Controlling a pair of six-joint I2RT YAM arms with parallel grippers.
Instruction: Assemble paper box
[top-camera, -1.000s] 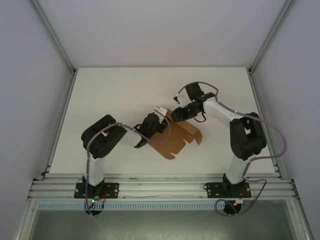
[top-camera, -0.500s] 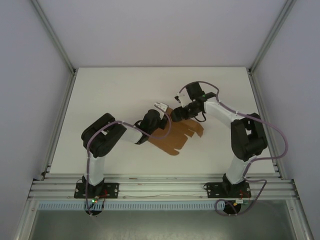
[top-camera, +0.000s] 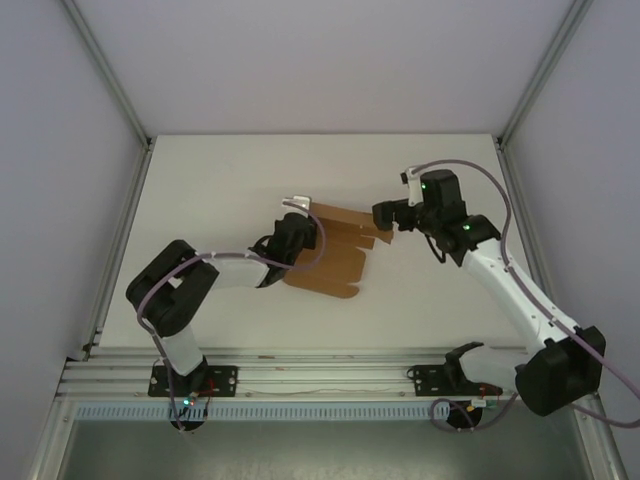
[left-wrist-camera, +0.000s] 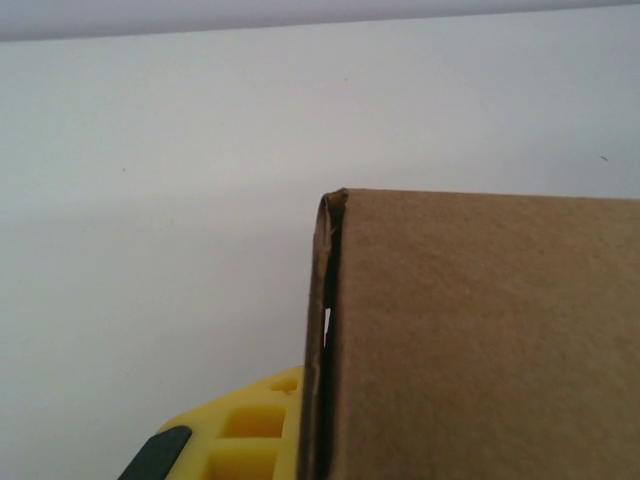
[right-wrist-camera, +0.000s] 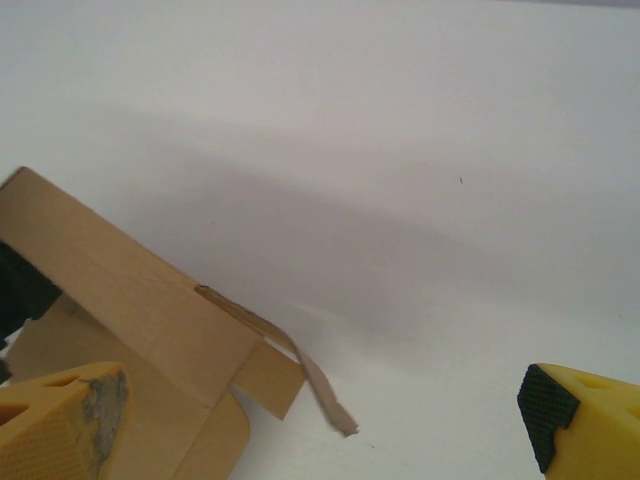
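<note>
Paper box (top-camera: 335, 258) is sitting roughly mid-bench (top-camera: 220, 190) and it's only half folded: brown cardboard with one long panel standing up along the far side and the cut flaps lying flat toward the near edge. Left claw (top-camera: 298, 228) is clenched on the box's left end. On the left wrist cam the cardboard sits right up against a yellow finger (left-wrist-camera: 250, 435), and the folded edge shows a thin gap. Right claw (top-camera: 385, 218) is released, jaws spread wide, just beside the box's right end. On the right wrist cam the raised panel runs past its left finger (right-wrist-camera: 60, 425), and a thin tab (right-wrist-camera: 325, 395) curls down toward the bench. Can't tell if that finger actually touches the cardboard.
</note>
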